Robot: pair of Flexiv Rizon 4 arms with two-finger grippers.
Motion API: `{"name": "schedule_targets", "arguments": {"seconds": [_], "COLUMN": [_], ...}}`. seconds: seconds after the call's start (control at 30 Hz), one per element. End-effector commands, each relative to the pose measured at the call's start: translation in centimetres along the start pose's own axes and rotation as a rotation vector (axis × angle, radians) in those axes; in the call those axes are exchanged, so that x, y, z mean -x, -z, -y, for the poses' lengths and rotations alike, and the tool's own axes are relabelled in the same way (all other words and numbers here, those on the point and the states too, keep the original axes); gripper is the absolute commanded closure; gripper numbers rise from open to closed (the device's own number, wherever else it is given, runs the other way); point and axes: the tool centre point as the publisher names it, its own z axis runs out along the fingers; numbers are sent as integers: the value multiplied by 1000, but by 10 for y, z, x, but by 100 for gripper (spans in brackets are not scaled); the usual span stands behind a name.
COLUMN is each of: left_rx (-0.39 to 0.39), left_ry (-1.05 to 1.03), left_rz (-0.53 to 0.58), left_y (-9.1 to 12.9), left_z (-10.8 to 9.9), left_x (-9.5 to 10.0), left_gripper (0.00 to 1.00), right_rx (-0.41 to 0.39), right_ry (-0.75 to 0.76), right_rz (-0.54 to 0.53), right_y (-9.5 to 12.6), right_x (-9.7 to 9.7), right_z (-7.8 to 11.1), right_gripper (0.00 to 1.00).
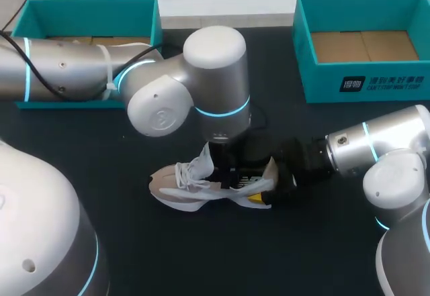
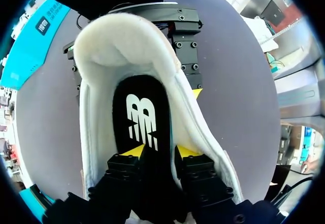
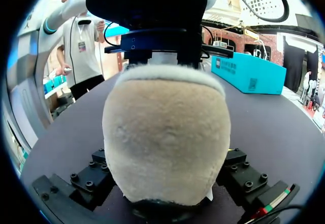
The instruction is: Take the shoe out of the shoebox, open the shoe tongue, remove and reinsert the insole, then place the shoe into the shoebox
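A white and beige shoe [image 1: 191, 185] stands on its sole on the black table, toe toward the left. My left gripper [image 1: 227, 165] comes down from above into its opening. In the left wrist view the yellow tips of that gripper [image 2: 160, 152] stand apart over the black insole [image 2: 142, 112], which lies flat inside the shoe [image 2: 127, 41] with its white logo showing. My right gripper [image 1: 269, 187] reaches in from the right, shut on the heel. The beige heel [image 3: 165, 132] sits between its black fingers [image 3: 244, 176]; the tips are hidden.
An open teal shoebox [image 1: 363, 84] stands at the back right, seen also as the teal box [image 3: 249, 74] beyond the shoe. A second teal box [image 1: 87, 4] stands at the back left, partly under my left arm. Bare black tabletop lies in front of the shoe.
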Motion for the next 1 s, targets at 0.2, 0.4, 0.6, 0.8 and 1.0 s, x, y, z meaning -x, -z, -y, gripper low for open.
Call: {"name": "schedule_targets", "arguments": {"seconds": [0.2, 0.4, 0.6, 0.8, 1.0], "left_rx": [-5, 20, 38, 43, 31], "left_ry": [-36, -57, -63, -45, -15], "left_rz": [26, 107, 122, 135, 133], "left_y": [-13, -26, -36, -39, -36], "left_z": [2, 3, 1, -3, -12], "left_x": [0, 5, 14, 21, 23], "left_gripper": [54, 48, 55, 100, 100], "right_rx": [-4, -4, -4, -4, -4], "right_ry": [-2, -2, -2, -2, -2], "right_rz": [3, 3, 3, 3, 3], "right_y": [-2, -2, -2, -2, -2], "right_x": [1, 1, 1, 1, 1], "right_z": [2, 2, 2, 2, 2], "right_gripper": [100, 100, 100, 100, 100]}}
